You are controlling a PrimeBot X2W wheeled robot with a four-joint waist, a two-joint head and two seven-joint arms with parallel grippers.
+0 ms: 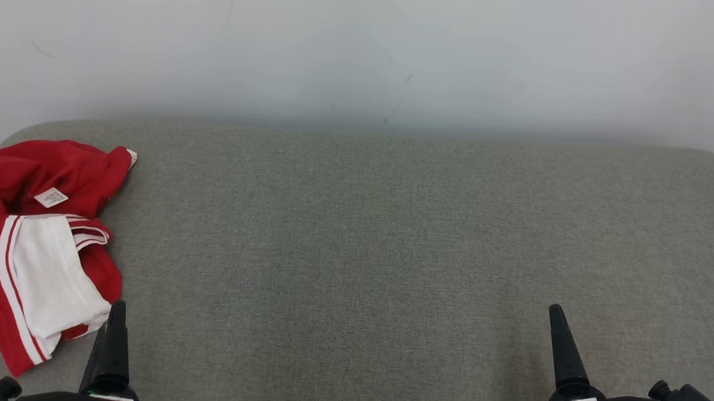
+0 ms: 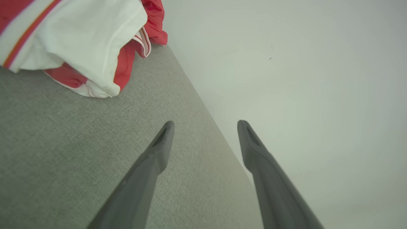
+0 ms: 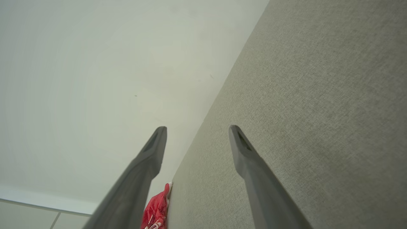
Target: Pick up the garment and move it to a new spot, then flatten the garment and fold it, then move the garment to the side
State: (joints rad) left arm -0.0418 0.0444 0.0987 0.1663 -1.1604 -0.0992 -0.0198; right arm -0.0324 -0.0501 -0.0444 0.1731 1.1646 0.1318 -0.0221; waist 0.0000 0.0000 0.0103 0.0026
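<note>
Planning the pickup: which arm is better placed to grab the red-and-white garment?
Likely left. The left gripper sits open beside the garment; the right gripper, also open, is far across the grey surface.

A small white tag (image 1: 51,197) sits on the red garment (image 1: 8,179) over at nine o'clock, but its print is too tiny to read.

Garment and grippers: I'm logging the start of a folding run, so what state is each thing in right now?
garment: crumpled in a heap, not folded, lying at the left end of the grey surface, not held.
left gripper: open, empty, next to the garment but clear of it.
right gripper: open, empty, above the grey surface on the right side, far from the garment.
</note>
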